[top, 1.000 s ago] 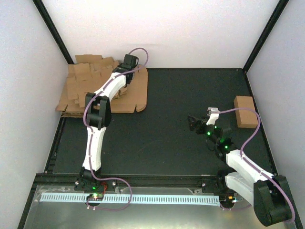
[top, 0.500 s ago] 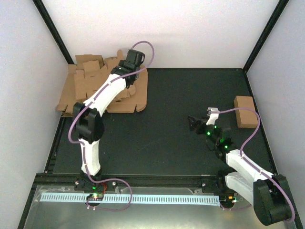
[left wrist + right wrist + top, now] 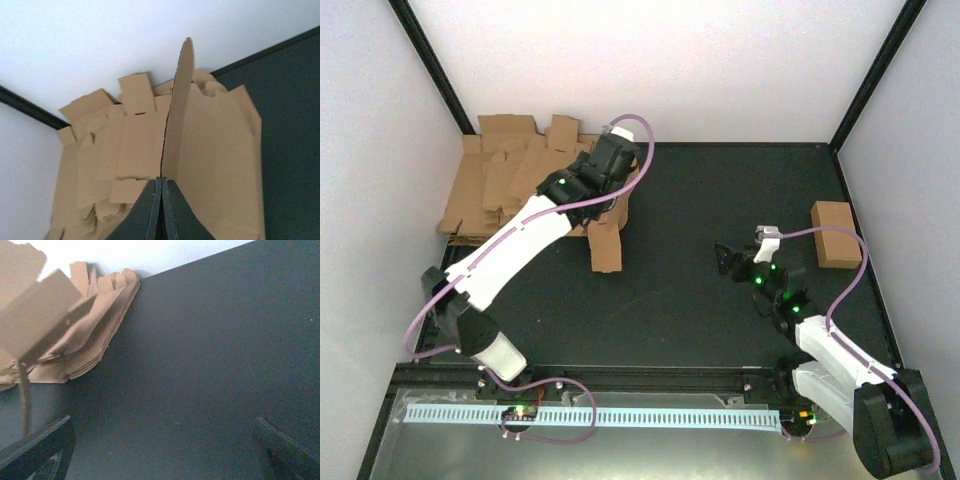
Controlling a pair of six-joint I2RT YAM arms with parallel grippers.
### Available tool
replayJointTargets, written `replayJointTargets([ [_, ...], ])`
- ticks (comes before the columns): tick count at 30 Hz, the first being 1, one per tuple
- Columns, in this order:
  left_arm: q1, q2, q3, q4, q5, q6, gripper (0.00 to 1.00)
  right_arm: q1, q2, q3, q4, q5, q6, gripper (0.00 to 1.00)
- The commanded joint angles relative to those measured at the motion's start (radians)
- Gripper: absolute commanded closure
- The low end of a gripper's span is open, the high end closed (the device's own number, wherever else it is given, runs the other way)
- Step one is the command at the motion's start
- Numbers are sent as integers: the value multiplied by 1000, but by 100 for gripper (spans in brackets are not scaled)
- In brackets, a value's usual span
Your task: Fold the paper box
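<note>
**Free room and obstructions on the counter, seen from above.**

The widest bare stretch of the counter (image 3: 700,310) runs through the middle, between the two arms, and on to the far wall (image 3: 720,70) right of centre. A heap of flat cardboard blanks (image 3: 500,185) fills the far-left corner. The left arm (image 3: 520,245) crosses the left side diagonally, from the near-left edge to the heap. The paper box (image 3: 606,245), pinched in the closed left tool (image 3: 161,182), hangs just beside the heap's right edge. A cardboard brick (image 3: 835,234) lies at the counter's right edge. The right arm (image 3: 830,345) and its wide-open right tool (image 3: 728,258) occupy the near-right quarter, leaving a lane between tool and brick.
</note>
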Motion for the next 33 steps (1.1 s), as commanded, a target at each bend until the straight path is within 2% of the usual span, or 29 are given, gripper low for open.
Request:
replayJointTargets([
  [1, 9, -126, -30, -31, -71, 7, 98, 4, 11, 38, -30, 10, -9, 1],
  [8, -21, -295, -110, 4, 329, -58, 98, 3, -11, 143, -223, 20, -6, 1],
  [13, -45, -335, -188, 9, 570, -153, 98, 4, -69, 219, -406, 46, 6, 1],
  [18, -70, -396, -348, 149, 831, -294, 97, 3, -138, 299, -593, 101, 9, 1],
  [23, -154, -377, -485, 293, 899, -434, 97, 3, -171, 362, -778, 175, 41, 1],
  [29, -282, -312, -607, 522, 936, -559, 97, 3, -176, 408, -912, 186, 63, 1],
  [30, -303, -299, -608, 549, 930, -571, 94, 4, -176, 413, -926, 195, 70, 0],
  [31, -323, -286, -609, 573, 934, -579, 85, 3, -176, 417, -939, 203, 74, 0],
  [33, -360, -254, -596, 615, 949, -581, 57, 2, -178, 431, -965, 227, 84, 1],
])
